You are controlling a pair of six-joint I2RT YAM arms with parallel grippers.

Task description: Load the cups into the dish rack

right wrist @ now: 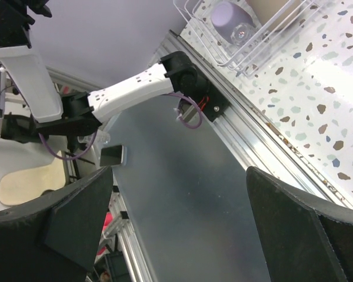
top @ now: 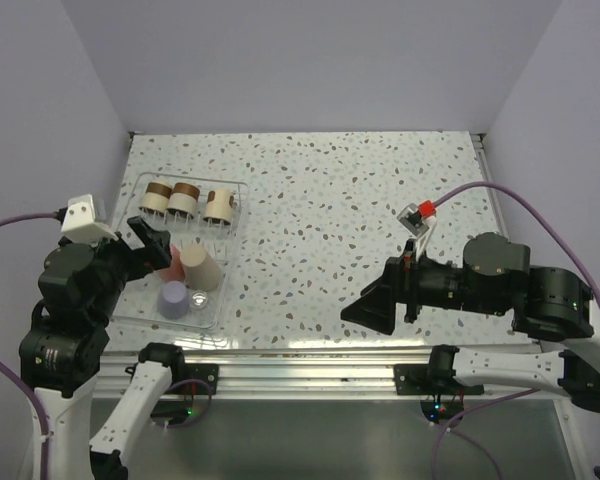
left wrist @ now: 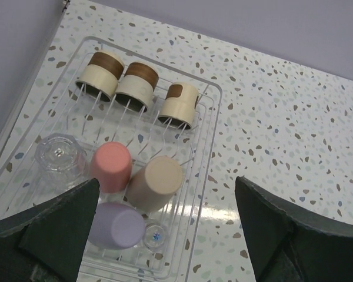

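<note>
Cups (top: 185, 200), eight in all, are seen inside the dish rack (left wrist: 213, 126) at the left of the table (top: 330, 200). Three cream brown-banded cups (left wrist: 138, 82) are leaned in a row along its far side. A clear tumbler (left wrist: 60, 154), coral cup (left wrist: 110, 166), beige cup (left wrist: 156, 183), lavender cup (left wrist: 119, 226) and small clear cup (left wrist: 155, 235), mostly upside down, are grouped in the near half. The left gripper (left wrist: 167, 181) is poised above these near cups, jaws spread wide, nothing gripped. Well apart to the right, the right gripper (right wrist: 179, 170) is likewise spread wide and empty.
</note>
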